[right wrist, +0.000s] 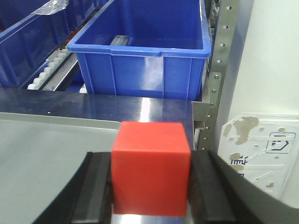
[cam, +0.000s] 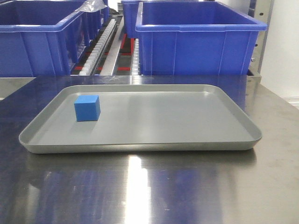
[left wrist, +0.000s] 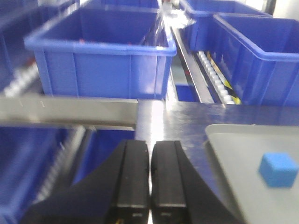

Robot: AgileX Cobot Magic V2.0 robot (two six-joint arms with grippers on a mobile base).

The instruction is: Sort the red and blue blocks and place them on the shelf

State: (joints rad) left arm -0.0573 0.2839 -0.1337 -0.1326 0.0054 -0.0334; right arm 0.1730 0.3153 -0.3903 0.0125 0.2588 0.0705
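The blue block (cam: 87, 108) rests on the left part of the grey tray (cam: 187, 140); the left wrist view shows this blue block (left wrist: 278, 169) to the right of my left gripper (left wrist: 150, 149). That gripper is shut with nothing in it, left of the tray (left wrist: 233, 149). My right gripper (right wrist: 150, 186) is shut on the red block (right wrist: 150, 168), held over the steel tabletop at the tray's right end. The shelf (cam: 110, 46) of steel rails and rollers runs behind the table. Neither gripper shows in the front view.
Large blue bins stand on the shelf: one at back left (cam: 32, 32), one at back right (cam: 198, 39). A perforated steel upright (right wrist: 219, 70) and a white wall (right wrist: 275, 56) border the right side. The reflective tabletop (cam: 140, 186) spreads before the tray.
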